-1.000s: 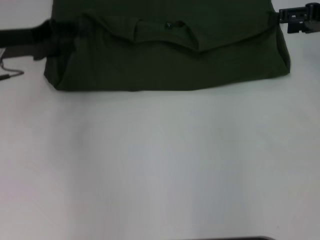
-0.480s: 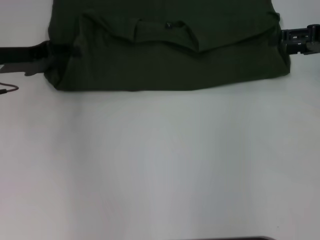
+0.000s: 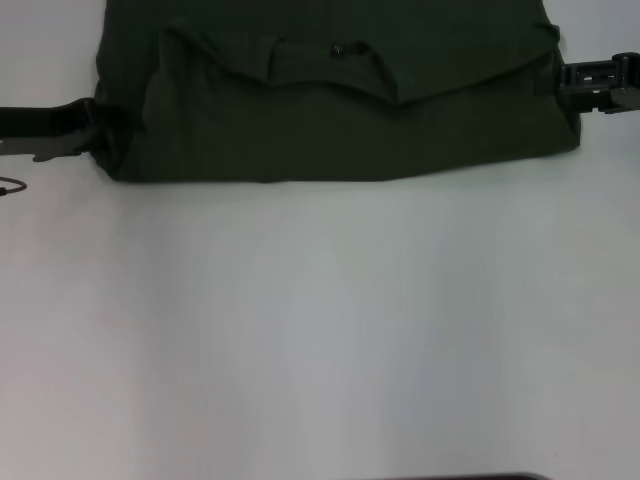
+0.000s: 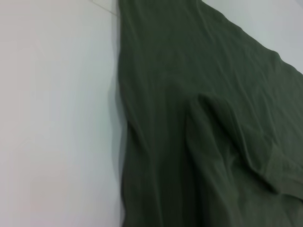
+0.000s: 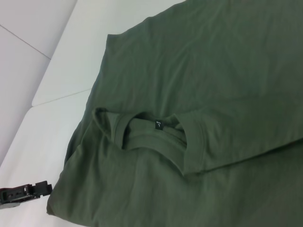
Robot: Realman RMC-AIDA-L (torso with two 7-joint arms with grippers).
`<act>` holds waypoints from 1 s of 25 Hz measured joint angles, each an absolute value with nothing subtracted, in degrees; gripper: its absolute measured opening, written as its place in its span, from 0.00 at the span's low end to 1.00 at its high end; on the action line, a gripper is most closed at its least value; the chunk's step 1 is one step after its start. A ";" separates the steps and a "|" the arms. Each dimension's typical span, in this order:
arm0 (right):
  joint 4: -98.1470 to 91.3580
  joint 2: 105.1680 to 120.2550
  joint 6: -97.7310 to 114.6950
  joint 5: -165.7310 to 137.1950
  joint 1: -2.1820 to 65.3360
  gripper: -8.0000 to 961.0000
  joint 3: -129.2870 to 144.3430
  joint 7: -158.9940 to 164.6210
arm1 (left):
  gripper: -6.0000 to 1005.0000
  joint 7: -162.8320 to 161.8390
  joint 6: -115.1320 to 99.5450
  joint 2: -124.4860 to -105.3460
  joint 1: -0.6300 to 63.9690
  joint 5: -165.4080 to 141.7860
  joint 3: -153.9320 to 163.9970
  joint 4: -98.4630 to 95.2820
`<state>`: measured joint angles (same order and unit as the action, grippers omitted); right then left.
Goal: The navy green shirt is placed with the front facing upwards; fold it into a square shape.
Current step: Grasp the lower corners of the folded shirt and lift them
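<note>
The dark olive-green cotton T-shirt (image 3: pixel 340 100) is lying part-folded at twelve o'clock, collar showing, further folds seemingly pending; left gripper (image 3: pixel 85 125) and right gripper (image 3: pixel 560 80) are flanking its edges, nine and three o'clock; their grip I cannot tell.

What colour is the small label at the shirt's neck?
Black, on the neck label of the dark olive-green shirt; clearest in the right wrist view.

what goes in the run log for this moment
shirt: folded, neck label up | left tool: at left edge | right tool: at right edge
</note>
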<state>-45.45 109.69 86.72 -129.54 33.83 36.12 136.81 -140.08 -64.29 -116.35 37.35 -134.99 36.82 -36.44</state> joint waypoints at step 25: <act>-45.44 109.66 86.83 -129.55 33.85 0.96 35.60 136.75 | 0.64 -140.74 -67.99 -116.87 38.79 -136.87 39.02 -34.70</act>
<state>-45.44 109.66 86.83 -129.55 33.85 35.60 136.75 -140.74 -67.99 -116.87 38.79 -136.87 39.02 -34.70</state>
